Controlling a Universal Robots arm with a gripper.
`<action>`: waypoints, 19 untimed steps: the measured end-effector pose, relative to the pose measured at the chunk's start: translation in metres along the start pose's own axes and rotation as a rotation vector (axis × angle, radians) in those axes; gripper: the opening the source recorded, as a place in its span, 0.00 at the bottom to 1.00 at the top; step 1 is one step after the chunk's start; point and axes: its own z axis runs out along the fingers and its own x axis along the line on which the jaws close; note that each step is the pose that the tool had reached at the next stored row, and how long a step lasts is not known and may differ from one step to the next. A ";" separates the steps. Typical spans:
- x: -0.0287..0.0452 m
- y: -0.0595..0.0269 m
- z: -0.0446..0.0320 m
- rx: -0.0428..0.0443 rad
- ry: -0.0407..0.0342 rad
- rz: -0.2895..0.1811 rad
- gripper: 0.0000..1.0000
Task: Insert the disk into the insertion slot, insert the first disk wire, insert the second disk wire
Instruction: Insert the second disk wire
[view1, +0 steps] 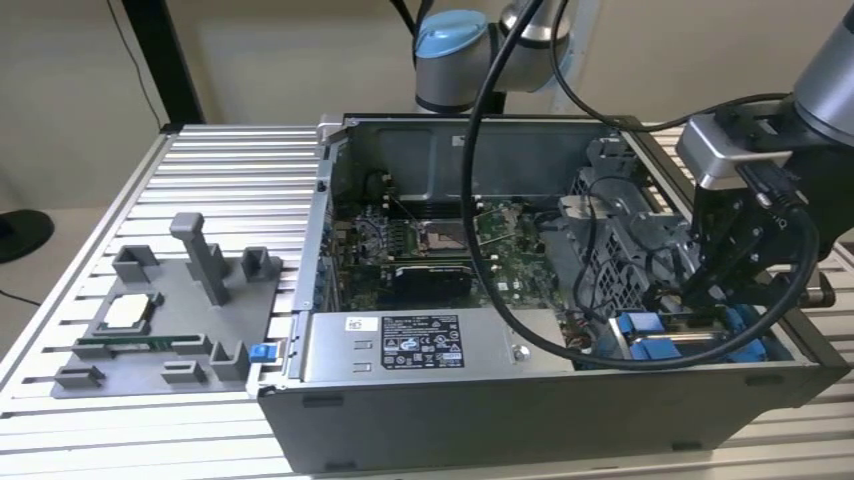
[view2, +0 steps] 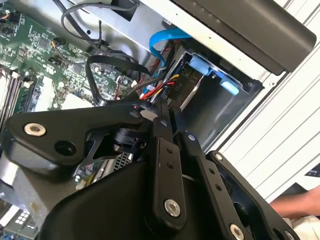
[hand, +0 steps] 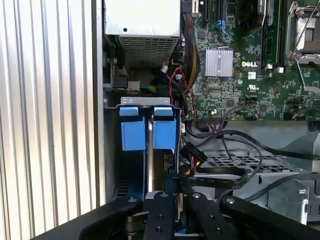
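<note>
The disk (view2: 189, 94), silver with a bright blue frame (hand: 133, 134), sits down inside the insertion slot (view2: 222, 112) at the case's front corner on the exterior view's right. My gripper (view1: 697, 298) hangs over that corner. Its two black fingers (view2: 165, 150) are pressed together, and the gripper (hand: 173, 176) ends just short of a black connector (hand: 193, 153) on a red, yellow and black disk wire (view2: 159, 89). That connector lies at the disk's end. I cannot tell if anything is pinched between the fingertips. A blue flat cable (view2: 169, 36) loops above the slot.
The open case (view1: 534, 400) holds a green motherboard (hand: 250, 75), a grey power-supply box (view1: 420, 345) and a perforated cage (hand: 235, 162) with black cables over it. A grey parts fixture (view1: 160, 320) lies on the slatted table. A person's hand (view2: 297, 205) shows outside the case.
</note>
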 end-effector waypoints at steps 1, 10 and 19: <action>0.0000 0.0000 0.0005 0.0017 -0.0001 0.000 0.00; 0.0003 0.0001 0.0039 0.0104 -0.0004 -0.001 0.00; 0.0006 0.0002 0.0065 0.0243 -0.0004 -0.002 0.00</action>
